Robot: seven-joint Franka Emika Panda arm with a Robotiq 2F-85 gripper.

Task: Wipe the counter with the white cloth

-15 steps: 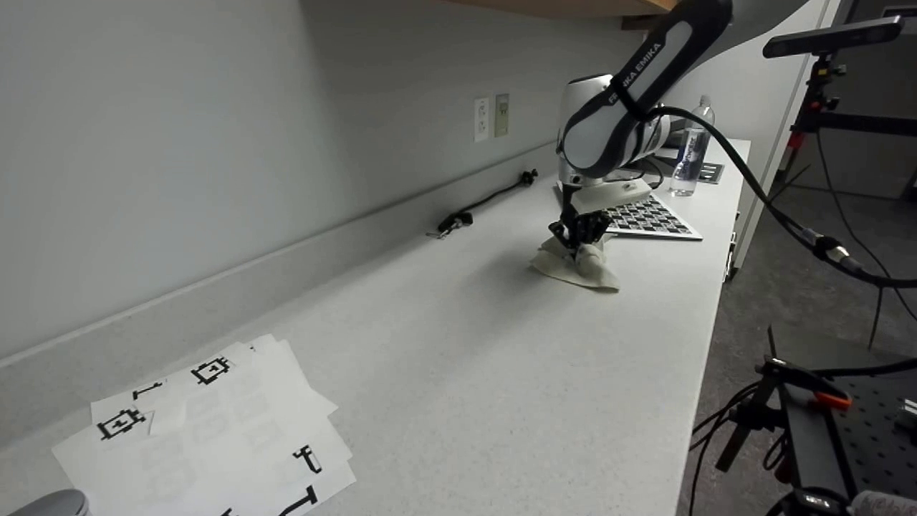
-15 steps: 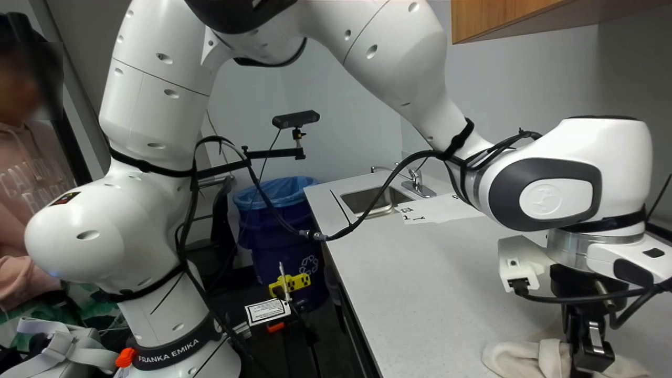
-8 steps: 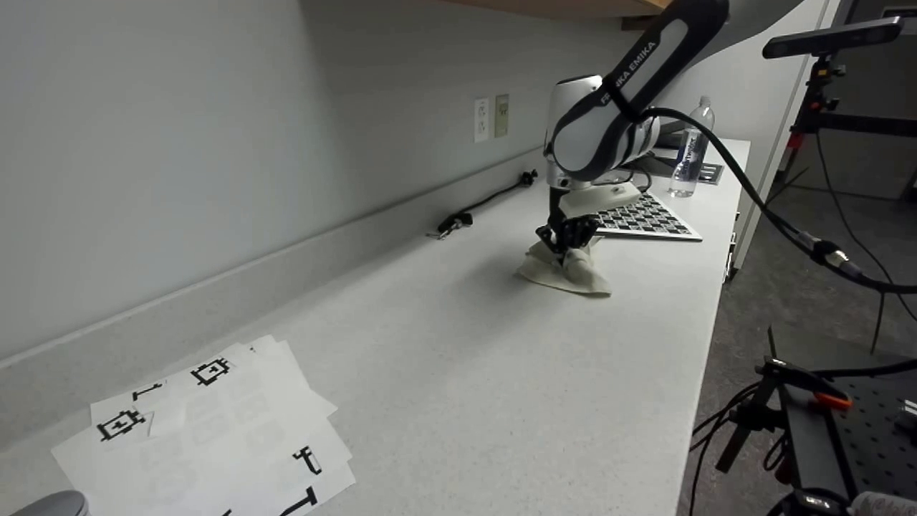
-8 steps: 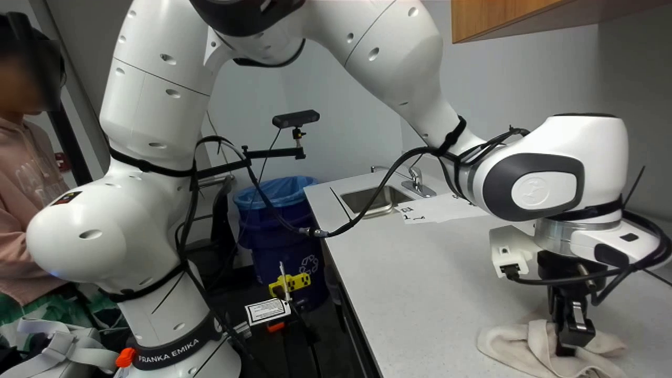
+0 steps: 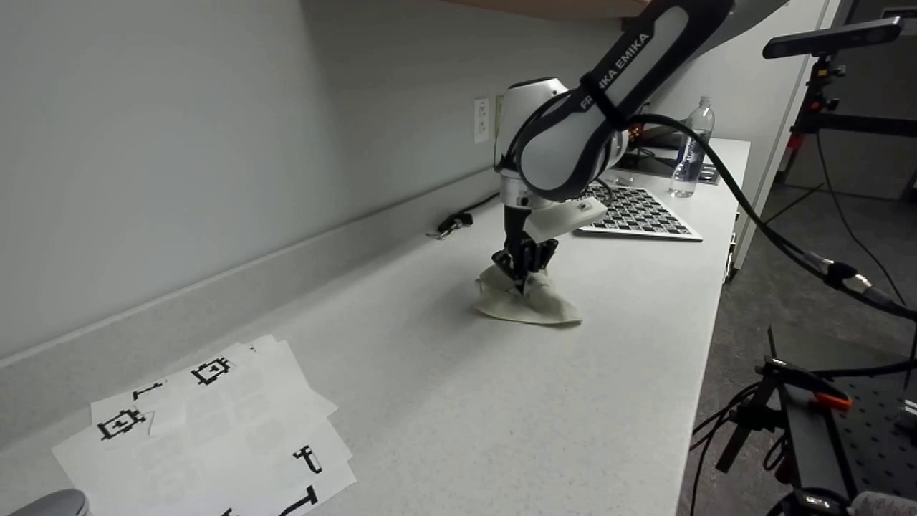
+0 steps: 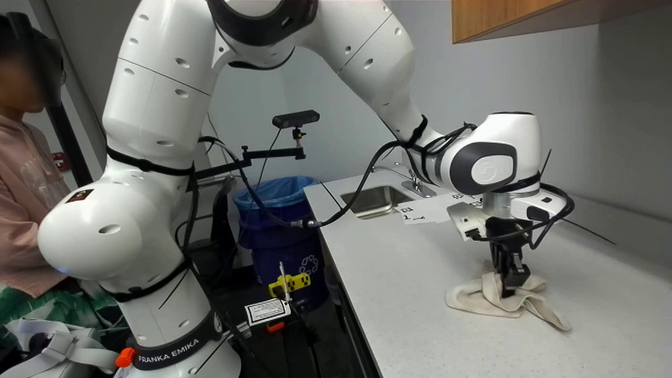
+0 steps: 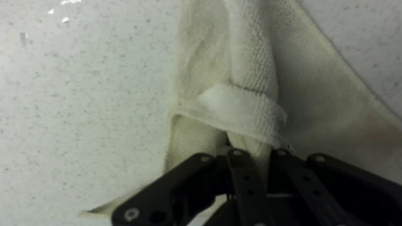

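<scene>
The white cloth lies wrinkled and folded on the counter (image 5: 501,423), showing as an off-white cloth (image 5: 534,308) beneath the arm in an exterior view. My gripper (image 6: 508,290) points down with its fingertips in the folds of the cloth (image 6: 475,300). In the wrist view a raised fold of the cloth (image 7: 251,66) runs in between the black fingers (image 7: 243,179), and the gripper (image 7: 259,153) is shut on it. The very tips are hidden by fabric. Loose corners spread flat on the counter to both sides.
White sheets with black marks (image 5: 236,437) lie along the counter, before the sink (image 6: 375,202). Behind the gripper are a checkered board (image 5: 637,213) and a water bottle (image 5: 689,165). A black cord (image 5: 458,221) lies by the wall. A person (image 6: 21,210) stands beside the arm's base.
The gripper has slid along the counter with the cloth in its grip, away from the checkered board and towards the paper sheets and sink.
</scene>
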